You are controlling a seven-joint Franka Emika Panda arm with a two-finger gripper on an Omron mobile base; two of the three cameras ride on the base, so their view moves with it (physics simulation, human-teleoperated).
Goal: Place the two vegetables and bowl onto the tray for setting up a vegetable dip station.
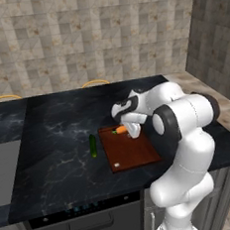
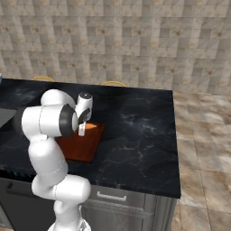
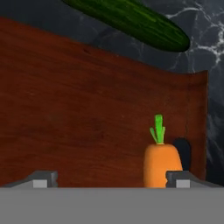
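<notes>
We list: small orange carrot (image 3: 161, 164) lying on reddish-brown wooden tray (image 1: 132, 150); slim dark green cucumber (image 1: 93, 145) beside it on black marble worktop (image 1: 55, 142); pincer (image 3: 111, 180) released, just above the carrot.

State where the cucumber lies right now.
In the left base view the cucumber lies on the dark counter, just off the left edge of the wooden tray.
</notes>
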